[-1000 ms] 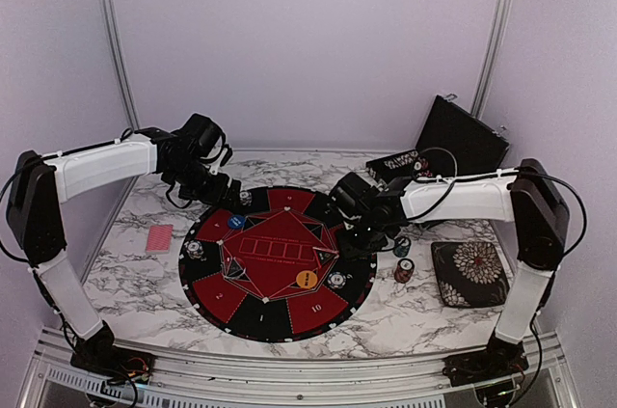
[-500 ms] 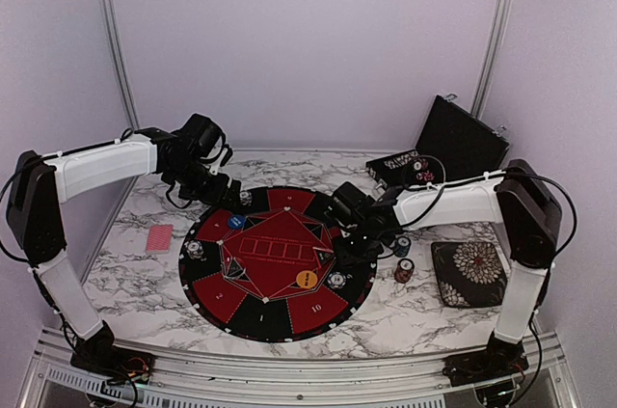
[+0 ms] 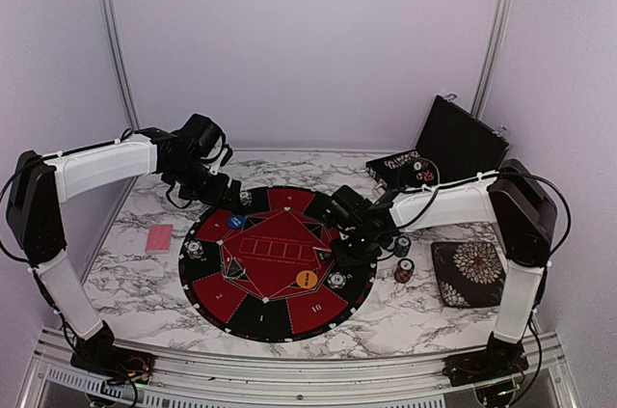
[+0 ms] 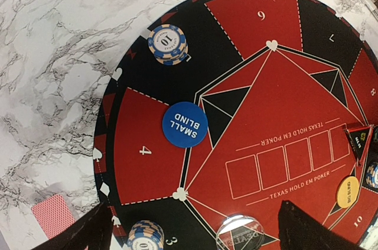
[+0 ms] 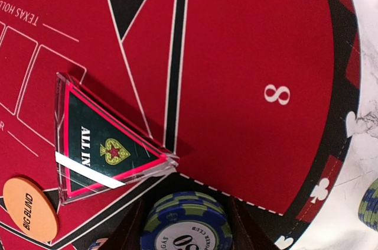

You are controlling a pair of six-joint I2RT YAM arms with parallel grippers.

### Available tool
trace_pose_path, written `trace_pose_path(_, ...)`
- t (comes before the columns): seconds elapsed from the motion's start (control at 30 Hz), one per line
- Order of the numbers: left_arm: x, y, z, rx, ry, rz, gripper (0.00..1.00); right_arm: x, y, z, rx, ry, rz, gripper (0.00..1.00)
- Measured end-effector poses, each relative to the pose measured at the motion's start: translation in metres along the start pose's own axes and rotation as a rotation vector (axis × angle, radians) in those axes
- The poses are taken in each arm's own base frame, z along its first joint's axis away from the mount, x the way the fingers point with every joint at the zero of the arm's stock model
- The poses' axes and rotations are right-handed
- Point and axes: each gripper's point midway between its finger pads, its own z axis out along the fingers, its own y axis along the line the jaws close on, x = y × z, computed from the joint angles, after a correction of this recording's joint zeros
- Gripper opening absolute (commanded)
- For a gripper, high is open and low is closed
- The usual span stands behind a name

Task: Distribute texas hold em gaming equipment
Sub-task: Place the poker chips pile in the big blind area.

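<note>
My right gripper [image 5: 188, 229] is shut on a stack of blue-and-green poker chips [image 5: 188, 217], over the black wedge of the round poker mat [image 3: 224, 304] beside red section 8. A clear triangular "ALL IN" marker [image 5: 103, 143] and the orange "BIG BLIND" disc [image 5: 29, 208] lie just left of it. My left gripper [image 4: 198, 235] hangs open above the mat's far left side. Below it are the blue "SMALL BLIND" disc [image 4: 185, 125], two blue-striped chip stacks [image 4: 168, 44] [image 4: 144, 235] and a clear dealer button [image 4: 239, 232]. A red-backed card [image 3: 159, 237] lies left of the mat.
Two chip stacks [image 3: 402, 246] [image 3: 404, 270] stand on the marble right of the mat. The dark flower-patterned tray [image 3: 469, 273] sits at the right. The open black case [image 3: 453, 143] stands at the back right.
My right gripper has shifted a little left over the mat with the chip stack in it. The left arm has not moved.
</note>
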Motion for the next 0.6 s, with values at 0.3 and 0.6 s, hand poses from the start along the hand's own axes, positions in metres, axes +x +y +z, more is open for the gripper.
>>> trace_pose_path(0.3,0.0000,0.0000,0.0000,0.000,0.000,0.000,0.99,-0.0001,-0.0003,0.0000,0.002,-0.001,0.000,0.43)
trace_pose_path(0.6,-0.0001,0.0000,0.0000,0.000,0.000,0.000,0.99,-0.0002,-0.0009,0.0000,0.005,-0.001,0.000,0.47)
